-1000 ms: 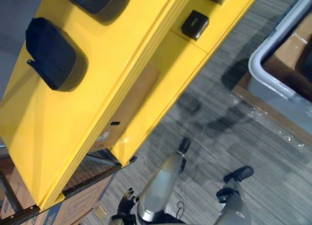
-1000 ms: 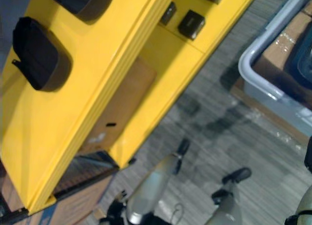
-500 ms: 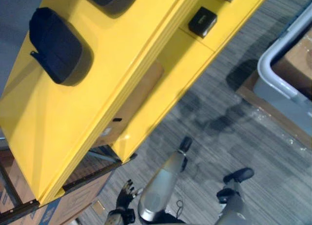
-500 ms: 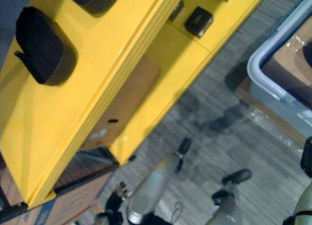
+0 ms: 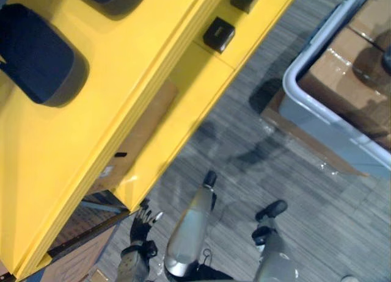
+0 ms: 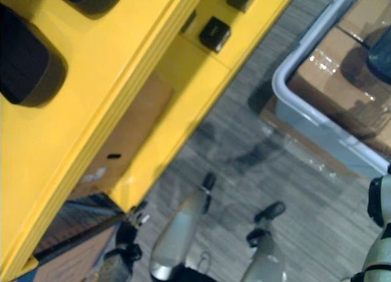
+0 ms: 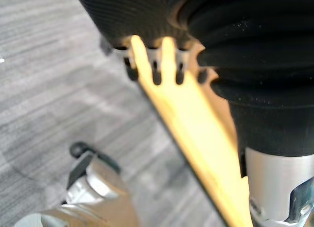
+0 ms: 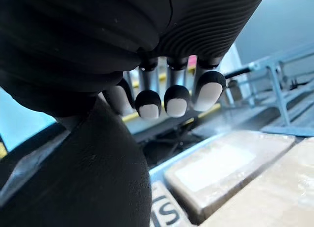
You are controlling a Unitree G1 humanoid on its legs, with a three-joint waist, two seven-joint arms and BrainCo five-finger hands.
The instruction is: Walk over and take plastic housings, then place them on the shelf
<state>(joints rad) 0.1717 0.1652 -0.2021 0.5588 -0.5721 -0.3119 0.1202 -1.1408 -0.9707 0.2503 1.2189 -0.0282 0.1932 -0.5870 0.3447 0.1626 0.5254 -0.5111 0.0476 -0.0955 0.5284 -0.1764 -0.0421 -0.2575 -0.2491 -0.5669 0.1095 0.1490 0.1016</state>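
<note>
Several plastic housings [image 5: 36,56] sit on the shelf [image 5: 122,80]; left hand [image 5: 142,224] splayed empty, right hand's [image 8: 176,100] grip unclear; lifting a housing from the bin [image 5: 293,80] upper right seems next.

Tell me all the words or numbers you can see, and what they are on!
None can be read whole.
White sticker on the brown cardboard box under the yellow metal shelf: too small.
Dark letters on the pale box past the right hand: cut off.

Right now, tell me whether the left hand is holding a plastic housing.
No, the left hand has straight, empty fingers beside the yellow shelf.
</note>
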